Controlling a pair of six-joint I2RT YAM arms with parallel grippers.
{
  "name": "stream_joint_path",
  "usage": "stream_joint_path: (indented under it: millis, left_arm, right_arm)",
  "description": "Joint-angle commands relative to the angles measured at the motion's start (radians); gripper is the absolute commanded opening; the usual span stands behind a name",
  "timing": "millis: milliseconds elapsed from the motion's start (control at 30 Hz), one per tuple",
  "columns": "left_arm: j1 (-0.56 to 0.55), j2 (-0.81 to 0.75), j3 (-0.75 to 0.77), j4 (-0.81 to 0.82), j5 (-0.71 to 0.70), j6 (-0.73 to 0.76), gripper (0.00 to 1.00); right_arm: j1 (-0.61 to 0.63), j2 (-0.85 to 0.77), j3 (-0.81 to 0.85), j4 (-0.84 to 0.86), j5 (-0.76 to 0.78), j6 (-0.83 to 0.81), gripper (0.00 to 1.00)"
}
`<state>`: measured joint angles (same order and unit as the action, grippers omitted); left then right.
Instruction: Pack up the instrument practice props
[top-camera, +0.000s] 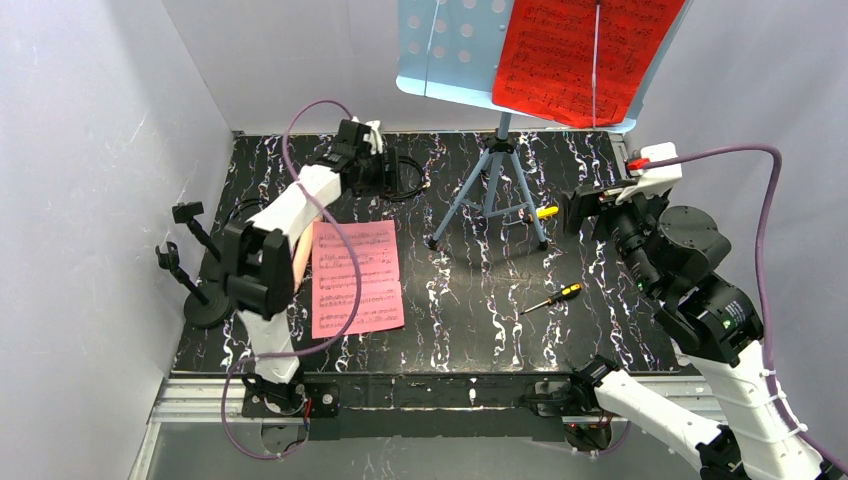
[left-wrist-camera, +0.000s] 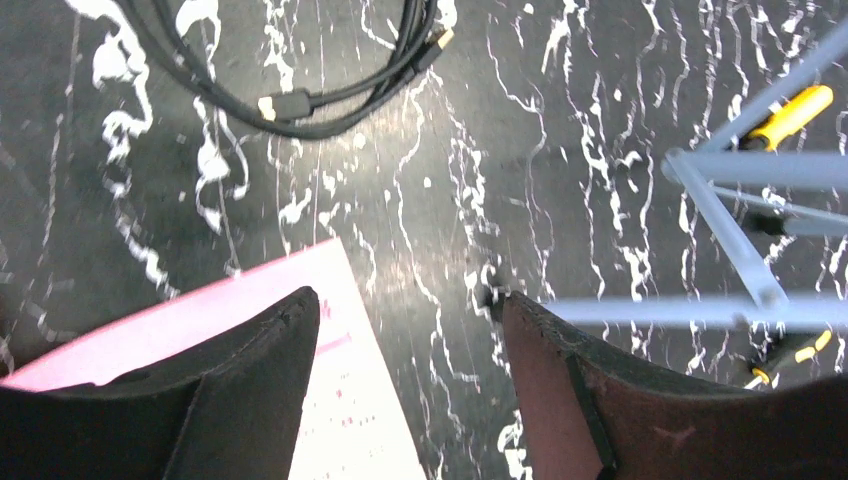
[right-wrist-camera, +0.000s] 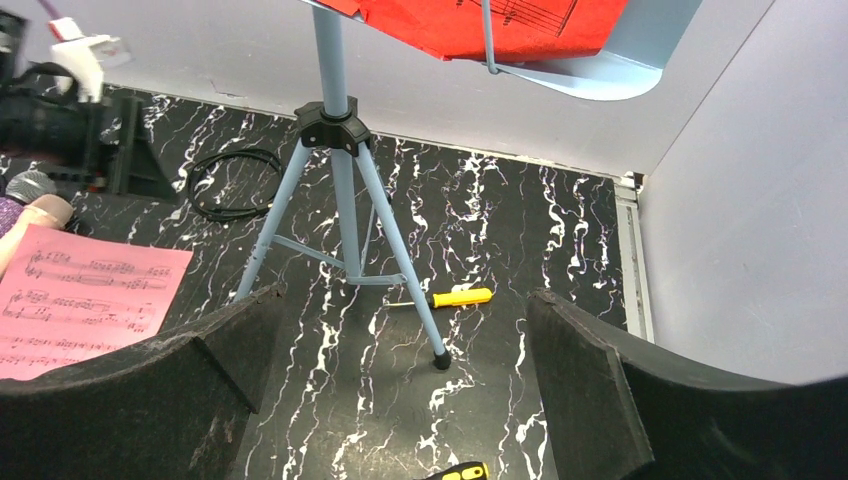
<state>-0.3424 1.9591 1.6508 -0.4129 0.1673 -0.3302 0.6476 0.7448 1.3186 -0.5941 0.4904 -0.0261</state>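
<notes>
A pink sheet-music page (top-camera: 357, 277) lies flat at the left of the table; it also shows in the left wrist view (left-wrist-camera: 350, 420) and the right wrist view (right-wrist-camera: 85, 295). A red page (top-camera: 580, 55) rests on the light-blue music stand (top-camera: 497, 185). Two black mic posts (top-camera: 190, 262) stand at the far left. A cream microphone (top-camera: 298, 262) lies beside the left arm, partly hidden. The purple microphone's silver grille (right-wrist-camera: 28, 184) peeks in at the left edge of the right wrist view. My left gripper (top-camera: 388, 170) is open and empty above the table, over the pink page's far corner. My right gripper (top-camera: 572, 212) is open and empty near the stand's right leg.
A black coiled cable (top-camera: 405, 178) lies at the back, just beyond my left gripper. Two yellow-handled screwdrivers lie by the tripod: one (top-camera: 545, 212) at its right foot, one (top-camera: 558, 295) nearer the front. White walls close in the left, back and right sides.
</notes>
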Motion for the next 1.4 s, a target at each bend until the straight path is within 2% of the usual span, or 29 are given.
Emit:
stream_joint_path:
  millis: [0,200,333,600,700,900,1367]
  left_arm:
    - [-0.002,-0.220,-0.231,-0.020,-0.016,-0.021,0.66]
    - [-0.002,-0.419,-0.516,-0.004,-0.016,-0.083,0.68]
    - [-0.002,-0.491,-0.639,0.013,-0.049,-0.114,0.68]
    - [0.009,-0.611,-0.735,-0.063,-0.341,-0.137,0.79]
    - [0.036,-0.639,-0.771,-0.059,-0.397,-0.139,0.82]
    - [0.097,-0.623,-0.805,0.000,-0.404,-0.134,0.87]
    - [0.168,-0.458,-0.773,0.086,-0.375,-0.123,0.88]
  right_arm:
    - [-0.003,-0.005,-0.002,0.027,-0.028,-0.003,0.99]
    - [-0.003,-0.012,-0.028,0.034,-0.056,-0.003,0.99]
    - [-0.003,-0.015,-0.044,0.042,-0.072,-0.001,0.99]
    - [-0.003,-0.015,-0.050,0.045,-0.098,-0.001,0.99]
    - [-0.003,-0.013,-0.053,0.046,-0.106,-0.001,0.99]
    - [-0.004,-0.004,-0.058,0.056,-0.123,-0.005,0.99]
    - [-0.003,0.004,-0.045,0.054,-0.118,-0.006,0.99]
